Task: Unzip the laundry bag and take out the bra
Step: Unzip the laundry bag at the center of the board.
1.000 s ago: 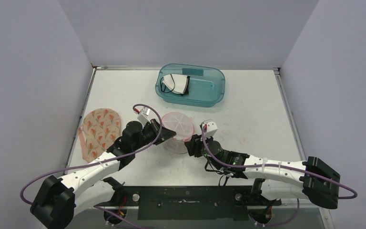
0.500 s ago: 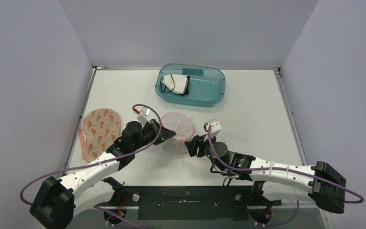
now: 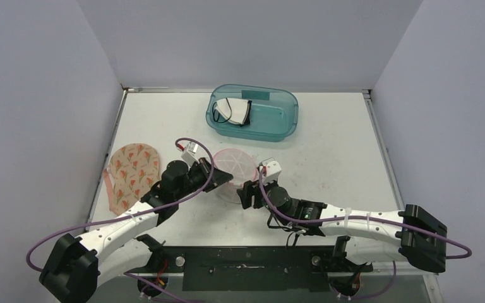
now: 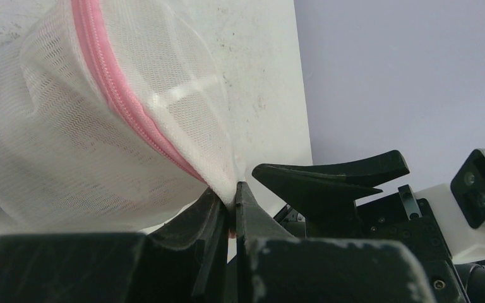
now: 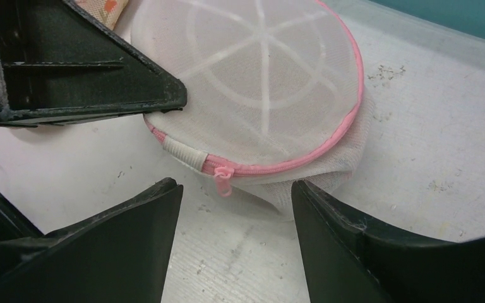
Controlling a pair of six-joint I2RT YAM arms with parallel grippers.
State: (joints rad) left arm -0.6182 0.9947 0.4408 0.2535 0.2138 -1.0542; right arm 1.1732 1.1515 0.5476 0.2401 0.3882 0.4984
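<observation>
Mesh laundry bag [image 4: 88, 126] between tight left fingers [image 4: 251, 218], right fingers [image 5: 123, 237] wide apart

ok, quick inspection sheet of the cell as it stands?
Surface: white table, scuffed and speckled with marks.
Job's things: laundry bag, round white mesh, pink zip shut along the visible stretch; zipper pull hangs free on the near side; contents cannot be made out.
Clutter: teal tub at the back holding a white-and-black garment; floral fabric piece at the left edge.
Grippers: left gripper shut on the bag's mesh edge; right gripper open, jaws either side of the pull, not touching it.
Cables: purple cable looping along each arm.
Surroundings: plain walls on three sides.
</observation>
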